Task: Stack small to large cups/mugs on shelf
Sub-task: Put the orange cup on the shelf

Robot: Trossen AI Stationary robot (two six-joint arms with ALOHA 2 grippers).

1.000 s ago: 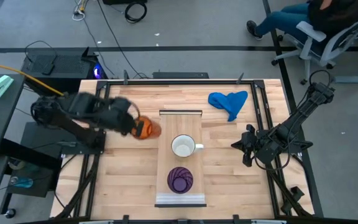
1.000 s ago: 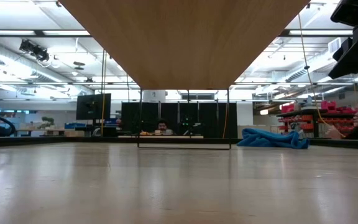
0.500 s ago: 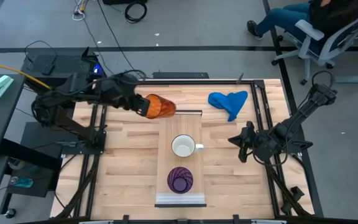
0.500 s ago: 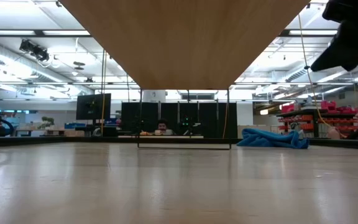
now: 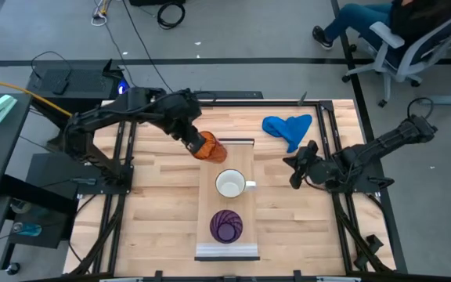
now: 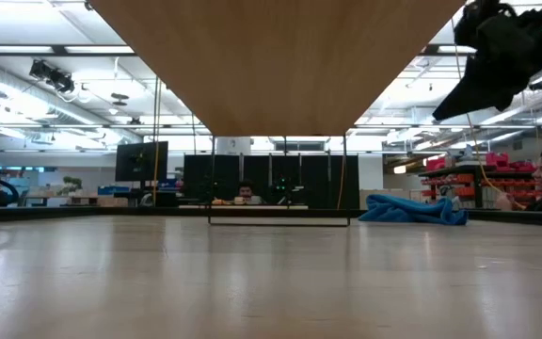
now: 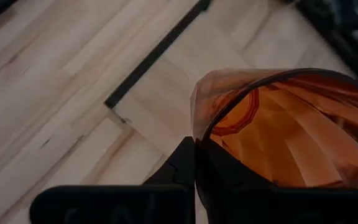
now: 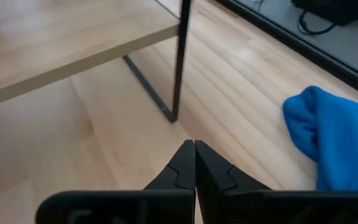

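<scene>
The orange ribbed cup (image 5: 209,147) is in my left gripper (image 5: 196,141), over the far end of the shelf (image 5: 241,160). The cup takes up the right part of the left wrist view (image 7: 278,130). The white mug (image 5: 230,184) stands on its base at the shelf's middle, its handle toward the table's right. The purple ribbed cup (image 5: 226,225) stands on its base near the shelf's near end. My right gripper (image 5: 294,168) is shut and empty, right of the shelf and level with the mug. It also shows in the right wrist view (image 8: 194,144). My left gripper holds the orange cup by its wall at the rim (image 7: 196,124). One finger (image 7: 182,165) is outside, the other shows through the wall inside. The fingers come slanting down from the table's far left. The cup is tilted, its base toward the shelf.
The shelf stands raised on thin dark legs (image 8: 179,56); its underside fills the top of the low view (image 6: 280,66). A blue cloth (image 5: 288,129) lies on the tabletop at the far right. A person sits on a chair (image 5: 402,39) beyond the table's far right.
My left gripper has carried the orange cup from left of the shelf toward the far edge, then right to the shelf's far end; the cup has tipped. My right gripper has moved a little left, toward the shelf.
</scene>
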